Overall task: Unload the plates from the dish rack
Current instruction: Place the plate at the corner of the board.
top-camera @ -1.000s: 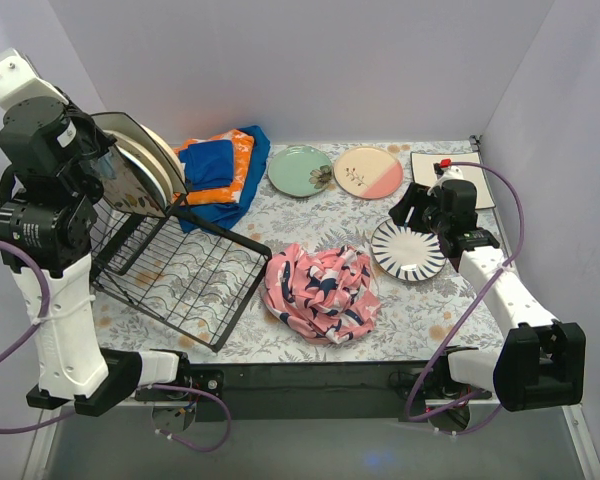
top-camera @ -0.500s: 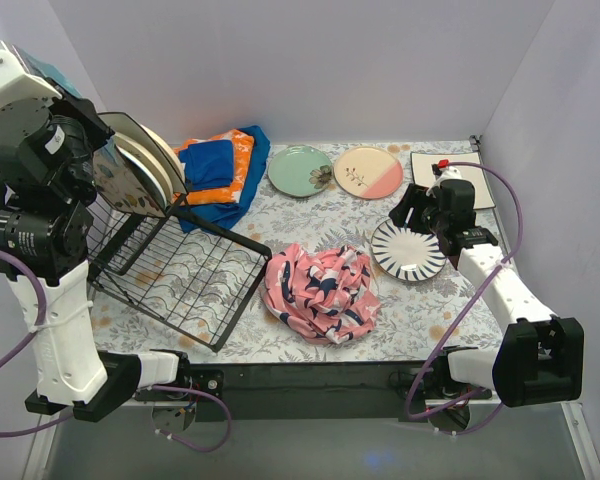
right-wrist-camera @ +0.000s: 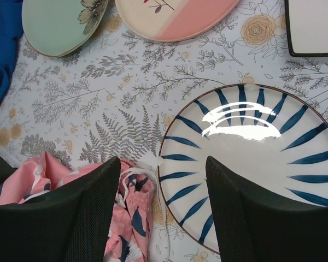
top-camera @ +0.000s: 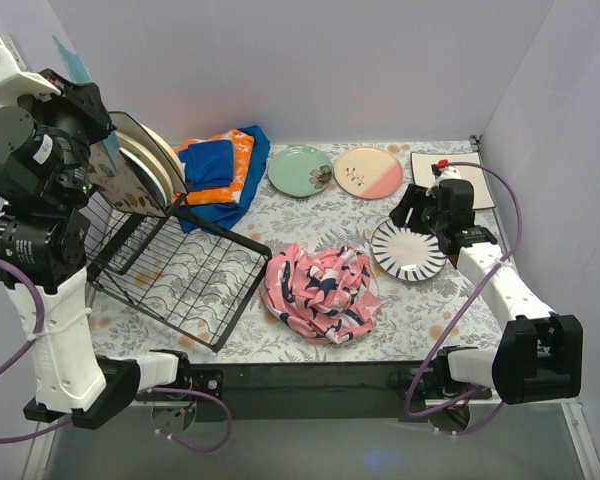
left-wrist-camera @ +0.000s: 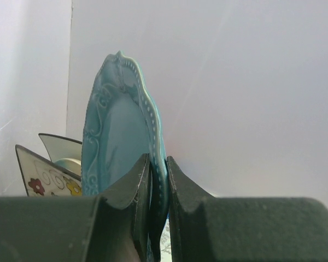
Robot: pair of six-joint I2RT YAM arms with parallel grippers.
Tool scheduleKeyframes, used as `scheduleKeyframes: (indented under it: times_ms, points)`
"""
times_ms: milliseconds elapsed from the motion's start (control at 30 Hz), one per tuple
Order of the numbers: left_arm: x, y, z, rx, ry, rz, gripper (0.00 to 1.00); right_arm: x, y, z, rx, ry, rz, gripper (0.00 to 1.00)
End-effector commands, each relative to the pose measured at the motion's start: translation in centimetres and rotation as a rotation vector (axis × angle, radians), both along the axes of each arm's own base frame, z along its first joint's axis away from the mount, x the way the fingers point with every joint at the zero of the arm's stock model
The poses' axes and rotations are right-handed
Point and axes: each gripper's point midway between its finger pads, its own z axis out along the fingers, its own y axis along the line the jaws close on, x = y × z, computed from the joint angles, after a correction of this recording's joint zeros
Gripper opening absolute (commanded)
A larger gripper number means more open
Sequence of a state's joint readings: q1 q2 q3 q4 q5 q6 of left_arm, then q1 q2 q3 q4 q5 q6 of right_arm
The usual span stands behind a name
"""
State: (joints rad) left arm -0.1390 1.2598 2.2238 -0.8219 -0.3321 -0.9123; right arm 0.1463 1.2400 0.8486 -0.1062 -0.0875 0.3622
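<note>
Wide desk (top-camera: 420,315) under a grey floral covering, viewed from above. At the left, a large black wire dish rack (top-camera: 180,270) with a grid base and raised sides. Near the middle, a crumpled pink patterned cloth (top-camera: 320,290); at the far side, folded blue-and-orange cloths (top-camera: 220,170).

Standing on edge in the rack's far slots, several ceramic plates (top-camera: 145,170), among them a square white plate with red flower marks (left-wrist-camera: 44,180).

Already out and lying flat on the right half of the desk:
- a mint green plate with a flower (top-camera: 300,170)
- a cream-and-pink plate (top-camera: 368,172) just beside it
- a cream square plate (right-wrist-camera: 317,27) at the far right
- a white plate with blue rays (right-wrist-camera: 251,153), nearer

Above the rack's far left corner, left fingers (left-wrist-camera: 158,164) pressed together on the rim of a scalloped teal ceramic plate (left-wrist-camera: 120,136), held on edge, higher than the plates in the slots.

Right fingers (right-wrist-camera: 161,164) spread, holding nothing, hovering over the left edge of the blue-rayed plate.

Step in hand, by the look of it: carrying the teal plate out of the rack. Next move likely calling for a pass to the right hand, the left letting go once the right has closed on the plate.
</note>
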Motion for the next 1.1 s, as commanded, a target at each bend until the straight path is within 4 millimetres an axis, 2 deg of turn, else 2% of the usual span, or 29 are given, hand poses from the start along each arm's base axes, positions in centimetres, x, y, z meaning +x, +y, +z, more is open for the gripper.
scheduleKeyframes:
  times_ms: [0, 33, 233, 433, 767, 933, 967, 1033, 1067]
  points:
    - [-2.3, -1.7, 5.3, 0.003, -0.224, -0.108, 0.0, 1.1, 0.1, 2.3, -0.01, -0.068, 0.003, 0.69]
    - [-1.9, -1.8, 4.9, 0.006, -0.216, -0.112, 0.0, 1.1, 0.0, 2.1, -0.011, -0.065, 0.0, 0.69]
    - [-2.7, -2.1, 5.4, 0.003, -0.242, -0.135, 0.0, 1.1, 0.1, 1.9, -0.01, -0.057, 0.002, 0.69]
    - [-5.1, -3.5, 7.9, -0.018, -0.323, -0.232, 0.0, 1.1, 0.1, 1.9, -0.008, -0.057, 0.003, 0.69]
    - [-6.7, -5.2, 8.3, -0.039, -0.359, -0.341, 0.0, 0.9, 0.0, 2.0, -0.013, -0.061, 0.002, 0.69]
    - [-4.7, -7.8, 6.3, -0.03, -0.324, -0.473, 0.0, 0.8, 0.2, 2.1, 0.001, -0.061, 0.005, 0.69]
    - [-2.9, -8.3, 4.5, -0.032, -0.273, -0.486, 0.0, 0.7, 0.4, 2.4, 0.014, -0.065, 0.008, 0.69]
    - [-1.7, -8.9, 3.4, -0.024, -0.262, -0.509, 0.0, 0.5, 0.9, 3.6, 0.039, -0.089, 0.03, 0.69]
    - [-0.3, -9.2, 1.7, -0.027, -0.225, -0.513, 0.0, 0.4, 1.0, 4.1, 0.051, -0.1, 0.03, 0.69]
